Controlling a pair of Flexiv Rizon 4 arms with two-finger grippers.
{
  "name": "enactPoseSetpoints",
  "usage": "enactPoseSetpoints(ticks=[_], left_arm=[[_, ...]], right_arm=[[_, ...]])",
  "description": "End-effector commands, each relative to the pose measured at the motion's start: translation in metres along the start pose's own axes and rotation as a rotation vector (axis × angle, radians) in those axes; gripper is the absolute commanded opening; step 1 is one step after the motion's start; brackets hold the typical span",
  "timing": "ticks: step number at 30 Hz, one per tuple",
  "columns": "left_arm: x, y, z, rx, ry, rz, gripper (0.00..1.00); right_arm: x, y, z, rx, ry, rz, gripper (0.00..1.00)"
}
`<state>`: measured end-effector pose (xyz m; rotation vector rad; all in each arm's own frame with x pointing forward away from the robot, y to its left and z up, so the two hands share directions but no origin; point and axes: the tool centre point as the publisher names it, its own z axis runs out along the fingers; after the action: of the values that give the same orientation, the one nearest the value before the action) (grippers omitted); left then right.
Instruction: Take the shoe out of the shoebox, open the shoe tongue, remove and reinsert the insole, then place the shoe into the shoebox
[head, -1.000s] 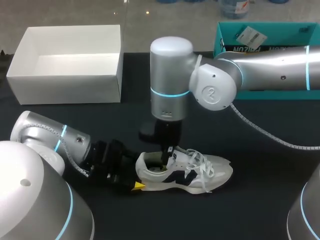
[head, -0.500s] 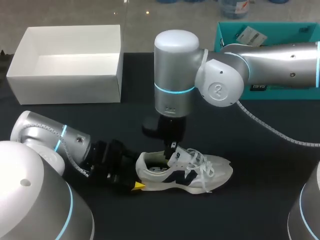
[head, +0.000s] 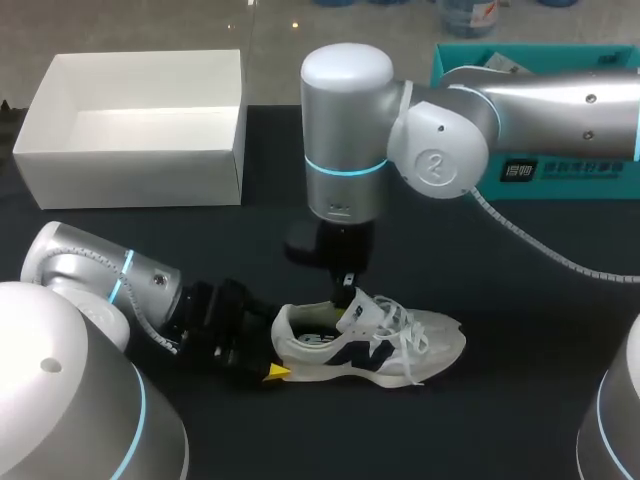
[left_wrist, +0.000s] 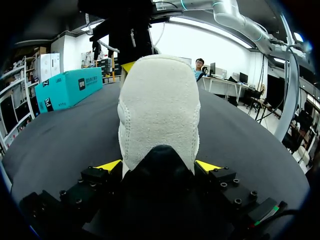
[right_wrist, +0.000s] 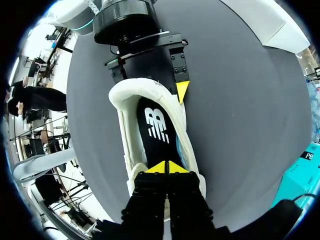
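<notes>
So far we have the shoe (head: 370, 345) out of the shoebox (head: 130, 178). It stands near the tabletop's (head: 520, 400) middle, and the box sits at the far left corner. The left gripper's (left_wrist: 159, 167) jaws clamp the heel; the right gripper's (right_wrist: 166, 167) jaws are together over the tongue. The insole (right_wrist: 155, 125) lies inside, so its removal, refitting and the boxing likely remain. We count one shoe, one insole, one shoebox.

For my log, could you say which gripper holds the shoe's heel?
The left gripper: its fingers clamp the shoe at its heel; the right gripper, shut, is above the insole.
</notes>
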<state>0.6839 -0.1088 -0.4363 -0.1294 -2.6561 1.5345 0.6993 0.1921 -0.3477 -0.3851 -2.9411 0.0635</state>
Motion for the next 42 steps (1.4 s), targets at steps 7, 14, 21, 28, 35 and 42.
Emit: enactPoseSetpoints(ticks=[7, 14, 21, 28, 35, 42], left_arm=[[0.000, 0.006, 0.006, -0.004, -0.002, 0.000, 0.00], [0.000, 0.006, 0.006, -0.004, -0.002, 0.000, 0.00], [0.000, 0.006, 0.006, -0.004, -0.002, 0.000, 0.00], [0.000, 0.006, 0.006, -0.004, -0.002, 0.000, 0.00], [0.000, 0.006, 0.006, -0.004, -0.002, 0.000, 0.00], [0.000, 0.006, 0.006, -0.004, -0.002, 0.000, 0.00]], right_arm=[[-0.001, 0.020, -0.003, 0.068, -0.015, 0.013, 0.00], [-0.001, 0.027, 0.005, 0.099, 0.003, 0.012, 0.00], [0.000, 0.027, 0.019, 0.089, 0.032, 0.028, 0.00], [-0.003, 0.020, 0.022, 0.089, 0.028, 0.037, 0.00], [-0.007, 0.017, 0.022, 0.067, 0.024, 0.041, 0.12], [-0.008, 0.016, 0.021, 0.062, 0.023, 0.042, 0.33]])
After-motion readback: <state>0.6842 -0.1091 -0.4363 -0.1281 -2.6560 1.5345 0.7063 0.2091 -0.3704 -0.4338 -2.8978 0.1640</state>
